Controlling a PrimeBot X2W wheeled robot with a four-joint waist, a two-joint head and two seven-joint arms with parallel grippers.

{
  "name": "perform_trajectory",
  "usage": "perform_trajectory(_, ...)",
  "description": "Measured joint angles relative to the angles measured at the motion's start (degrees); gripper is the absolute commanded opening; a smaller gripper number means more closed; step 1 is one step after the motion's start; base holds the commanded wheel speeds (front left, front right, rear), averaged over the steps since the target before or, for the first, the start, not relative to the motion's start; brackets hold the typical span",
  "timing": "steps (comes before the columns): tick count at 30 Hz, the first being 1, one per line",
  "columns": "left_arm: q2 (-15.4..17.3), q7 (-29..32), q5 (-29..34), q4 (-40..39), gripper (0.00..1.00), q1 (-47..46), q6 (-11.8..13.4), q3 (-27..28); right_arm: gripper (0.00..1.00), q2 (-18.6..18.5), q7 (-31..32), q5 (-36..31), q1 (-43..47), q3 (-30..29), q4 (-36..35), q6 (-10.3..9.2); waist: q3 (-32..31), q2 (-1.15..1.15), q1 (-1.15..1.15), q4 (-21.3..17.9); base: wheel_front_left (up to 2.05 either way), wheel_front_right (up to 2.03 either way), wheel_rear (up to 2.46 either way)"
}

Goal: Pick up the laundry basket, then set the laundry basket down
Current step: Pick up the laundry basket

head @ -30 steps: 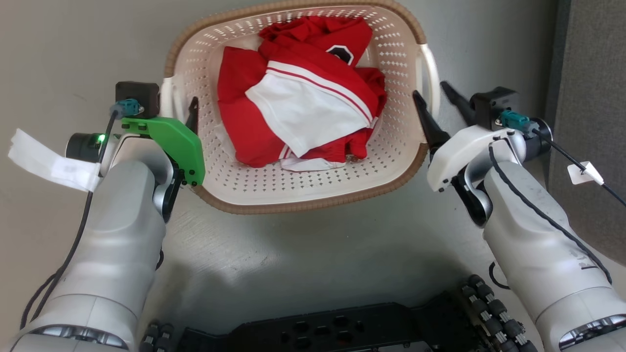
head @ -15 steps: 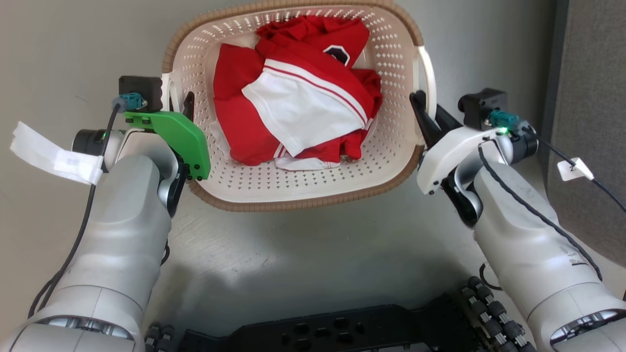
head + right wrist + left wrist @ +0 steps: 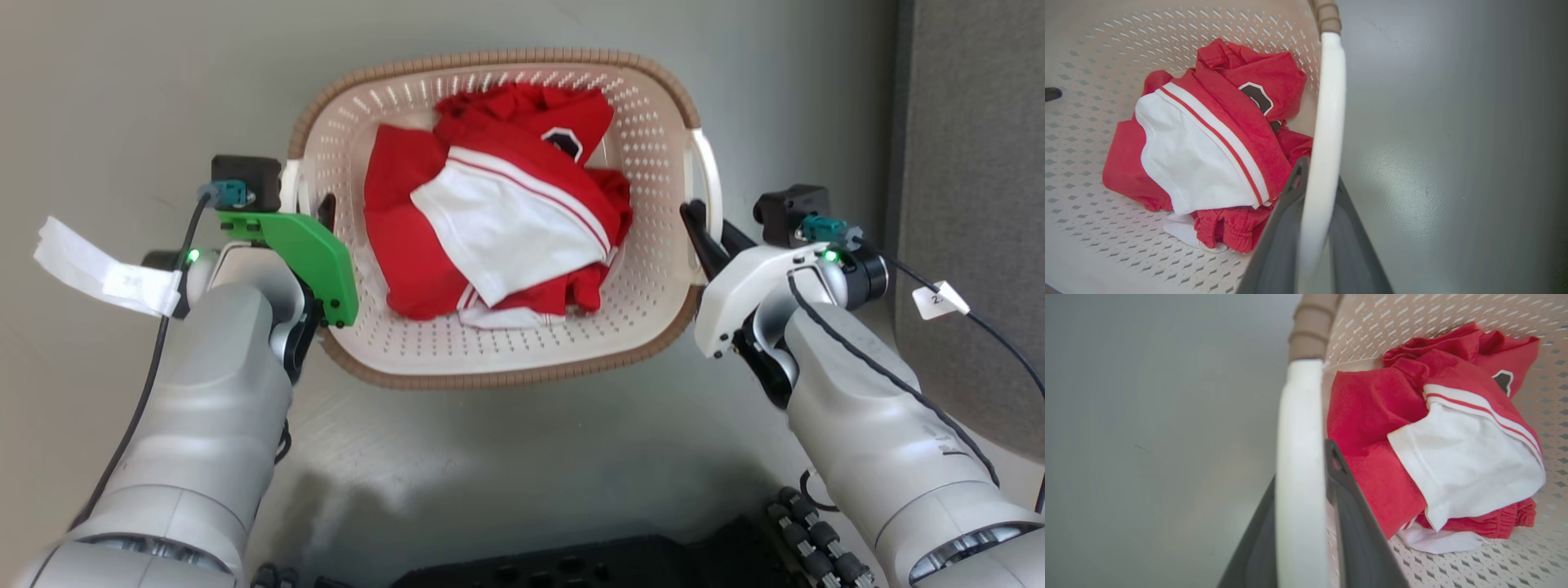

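Change: a second ago the right gripper (image 3: 712, 233) stood spread astride the right handle (image 3: 709, 184); now its two dark fingers are pressed onto that bar, one inside the basket and one outside.
Left side: the left gripper (image 3: 306, 204) is clenched on the left handle (image 3: 1298, 457) now too, with the bar running up between its fingers in the left wrist view.
Camera: the whole head view has shifted, so the head has moved. The basket's lower place in the picture is not proof of a lift.
Meaning: both grasps look complete, so raising the basket should be the step in hand. I cannot tell whether its base has left the floor (image 3: 122, 98).
Basket position: the laundry basket (image 3: 506, 380) sits at 12 o'clock from the robot, between the two arms, with its handles at its 9 and 3 o'clock.
Basket build: a cream plastic tub, rounded-rectangular, its walls and bottom pierced with rows of small diamond holes. The brown rim is ribbed like weave.
Handles: smooth white bars, gently bowed and glossy, probably slippery if the load tips.
Contents: a crumpled red and white garment (image 3: 498, 220) of soft knit with a dark badge, heaped toward the basket's 12 o'clock.
Floor: smooth grey with a dull sheen.
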Motion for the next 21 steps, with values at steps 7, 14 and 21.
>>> perform_trajectory(7,-0.16,4.03,-4.87,0.9,0.0,2.15,-0.55,-0.64,0.0,0.59,1.49,0.94,0.02,1.31,4.23,0.19,-3.95,0.0,0.0,-0.02,0.0,0.0,0.0)
perform_trajectory(14,-0.21,7.57,-7.68,1.04,0.0,4.18,-0.55,-1.7,0.0,0.93,4.11,2.33,0.05,2.48,7.1,0.47,-7.97,0.0,0.0,0.02,0.0,0.0,0.0)
perform_trajectory(21,-0.24,11.04,-10.66,0.83,0.0,6.3,-0.55,-2.55,0.0,1.23,6.71,3.48,0.24,3.24,9.24,0.54,-12.24,0.0,0.0,-0.07,0.0,0.0,0.0)
